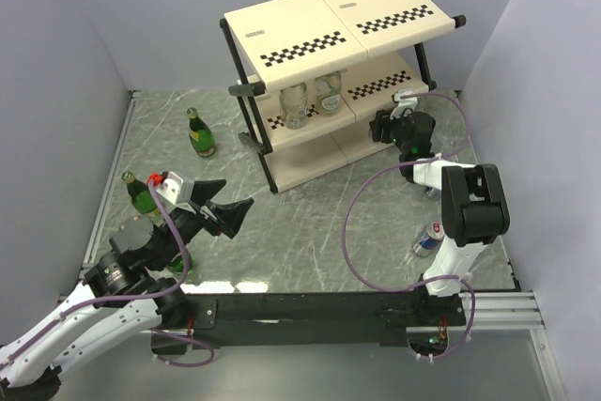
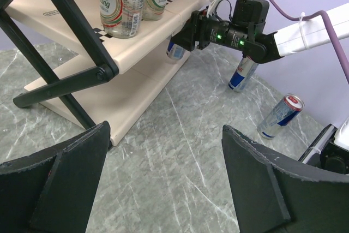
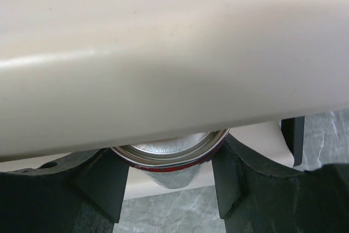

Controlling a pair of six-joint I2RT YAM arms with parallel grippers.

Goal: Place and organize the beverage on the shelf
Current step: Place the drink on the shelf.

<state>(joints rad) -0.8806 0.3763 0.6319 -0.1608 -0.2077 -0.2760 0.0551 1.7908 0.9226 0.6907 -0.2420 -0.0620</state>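
The shelf (image 1: 310, 30) stands at the back centre, with two clear bottles (image 1: 296, 105) (image 1: 329, 91) on its middle tier. My right gripper (image 1: 383, 129) is shut on a silver-and-blue can (image 3: 169, 162) and holds it under the edge of the middle panel (image 3: 163, 53), over the bottom tier. The held can also shows in the left wrist view (image 2: 175, 52). Two more cans (image 1: 427, 239) (image 2: 242, 73) stand on the table at the right. Three green bottles (image 1: 199, 133) (image 1: 141, 194) stand on the left. My left gripper (image 1: 230, 213) is open and empty above the table, and it also shows in its own wrist view (image 2: 163, 156).
The marble table (image 1: 300, 223) is walled on the left, back and right. The right arm (image 1: 470, 204) reaches over the right-hand cans. A purple cable (image 1: 352, 232) loops over the table. The shelf's black frame leg (image 2: 71, 25) is close ahead of my left gripper.
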